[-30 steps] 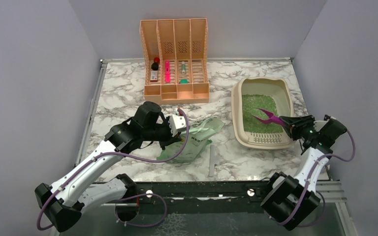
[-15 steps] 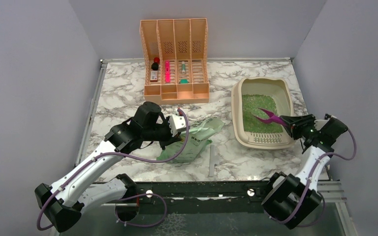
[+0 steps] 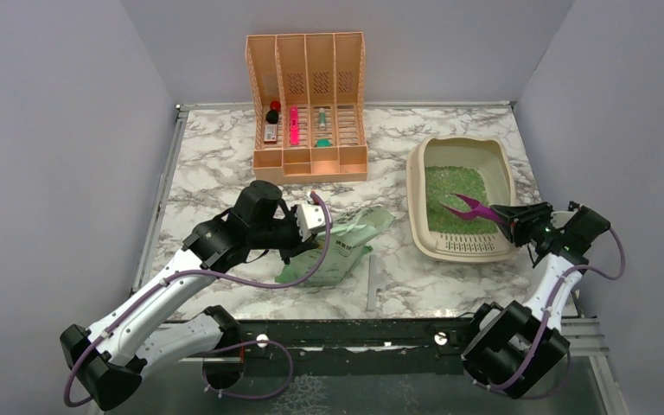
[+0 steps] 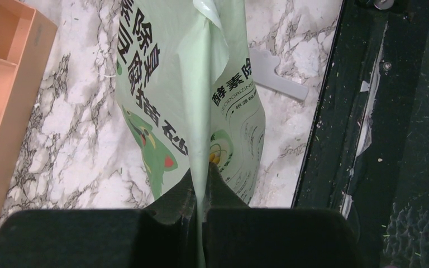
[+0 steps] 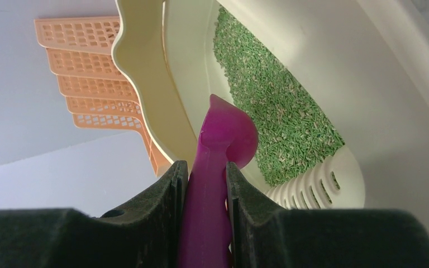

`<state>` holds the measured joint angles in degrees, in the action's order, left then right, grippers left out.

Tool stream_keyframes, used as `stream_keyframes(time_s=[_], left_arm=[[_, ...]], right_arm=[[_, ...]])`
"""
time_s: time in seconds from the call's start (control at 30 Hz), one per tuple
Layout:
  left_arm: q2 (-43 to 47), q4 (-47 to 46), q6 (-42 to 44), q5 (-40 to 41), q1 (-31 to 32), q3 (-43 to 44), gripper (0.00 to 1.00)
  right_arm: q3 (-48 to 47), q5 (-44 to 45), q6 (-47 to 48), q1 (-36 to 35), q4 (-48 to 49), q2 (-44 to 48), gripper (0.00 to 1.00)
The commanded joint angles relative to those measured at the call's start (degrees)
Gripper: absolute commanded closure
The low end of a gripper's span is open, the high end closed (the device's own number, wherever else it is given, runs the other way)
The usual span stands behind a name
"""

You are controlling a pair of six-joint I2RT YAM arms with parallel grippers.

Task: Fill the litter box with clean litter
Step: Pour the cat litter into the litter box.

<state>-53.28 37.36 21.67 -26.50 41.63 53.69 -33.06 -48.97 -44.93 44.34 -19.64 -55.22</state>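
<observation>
The litter box (image 3: 458,142) sits on the right of the marble tabletop (image 3: 216,156), and a grainy green layer of clean litter (image 3: 450,186) already covers most of its floor up to the slotted grille. So the filling itself looks largely done. What seems left is evening out the layer, and perhaps topping it up, though its depth cannot be judged.

The right hand (image 5: 205,167) is closed narrowly on the handle of a purple scoop (image 5: 226,137), whose bowl hangs over the granules around the middle of the tray. The left hand (image 4: 204,181) is pinched fully shut on a fold of the pale green bag (image 4: 167,111), which is held upright by its top in front of the peach file organizer (image 3: 307,104), well apart from the tray.

The bag carries large dark-green Chinese characters, among them what looks like 除臭 and 酵素, and a small Latin line that appears to read "DEODORIZING" (the finer print is too small to make out). A green cartoon figure is printed below.
</observation>
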Motion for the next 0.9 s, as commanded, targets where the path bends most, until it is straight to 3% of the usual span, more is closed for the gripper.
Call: stream_keyframes(time_s=[0.0, 0.37, 0.87], left_arm=[[2.1, -5.6, 0.2, -1.5, 0.1, -0.2, 1.0], [2.2, -5.6, 0.6, -1.7, 0.1, -0.3, 1.0], [3.9, -5.6, 2.4, -0.2, 0.1, -1.4, 1.0]], right_arm=[[-2.1, -0.8, 2.5, 0.2, -2.0, 1.7, 0.99], [0.9, 2.8, 7.0, 0.2, -11.9, 9.7, 0.99], [-13.3, 9.9, 14.8, 0.2, -19.5, 2.0, 0.99]])
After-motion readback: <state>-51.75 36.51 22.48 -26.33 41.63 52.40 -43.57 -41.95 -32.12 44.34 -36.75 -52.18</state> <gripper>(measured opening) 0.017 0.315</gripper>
